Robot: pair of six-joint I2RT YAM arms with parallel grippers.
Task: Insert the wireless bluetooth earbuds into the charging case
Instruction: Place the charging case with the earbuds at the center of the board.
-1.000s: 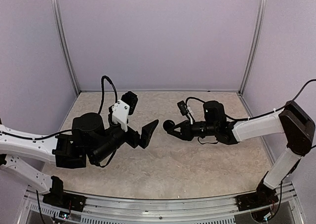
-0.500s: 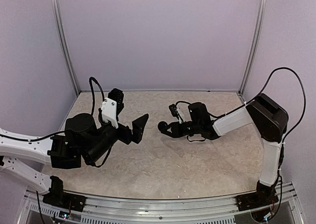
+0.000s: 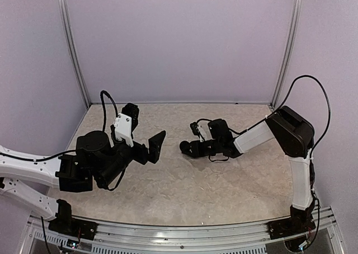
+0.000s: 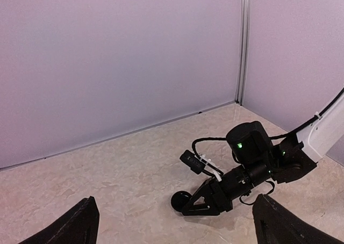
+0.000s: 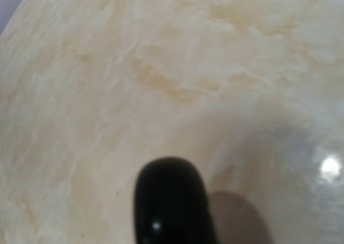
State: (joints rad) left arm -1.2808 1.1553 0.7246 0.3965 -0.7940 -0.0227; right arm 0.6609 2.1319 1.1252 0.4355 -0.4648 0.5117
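Note:
A small black rounded charging case sits at the tip of my right gripper, low on the marbled table. The fingers are partly open and opening around it. The case also shows in the left wrist view in front of the right gripper, and as a blurred black lump close up in the right wrist view. My left gripper is open and empty, held above the table and facing the case; its two fingers frame the left wrist view. No earbuds are in view.
Lilac walls close the table at the back and both sides, with metal posts in the back corners. The right arm's elbow stands high at the right. A metal rail runs along the near edge.
My right gripper has moved a little left with the black case while its elbow folded up. My left gripper has drawn back to the left.

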